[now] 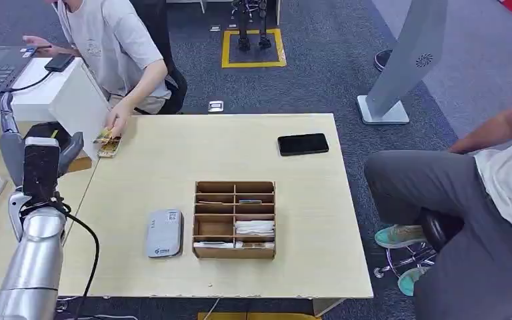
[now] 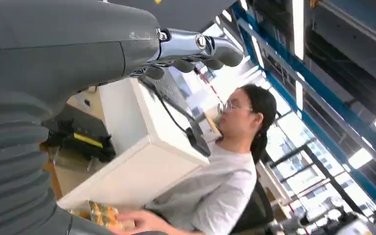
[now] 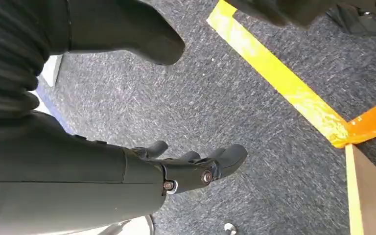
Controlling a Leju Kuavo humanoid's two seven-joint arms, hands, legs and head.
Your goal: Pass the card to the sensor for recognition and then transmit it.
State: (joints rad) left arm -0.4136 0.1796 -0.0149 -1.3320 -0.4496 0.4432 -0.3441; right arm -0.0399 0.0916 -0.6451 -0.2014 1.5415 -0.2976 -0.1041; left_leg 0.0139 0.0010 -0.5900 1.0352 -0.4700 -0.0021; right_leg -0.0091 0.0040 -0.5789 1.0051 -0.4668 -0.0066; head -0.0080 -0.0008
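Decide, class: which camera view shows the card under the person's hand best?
The head view: the card lies at the table's far left edge under the person's hand. The left wrist view shows it partly. The right wrist view faces carpet.

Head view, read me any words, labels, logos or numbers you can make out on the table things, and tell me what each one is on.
Nothing can be read as text.
Flat grey card reader: a small square label and a line of print, too small to read.
Light grey stand on the carpet: a dark round swirl logo, no letters.
Person's grey T-shirt: a faint chest print, blurred.
Black phone: blank.
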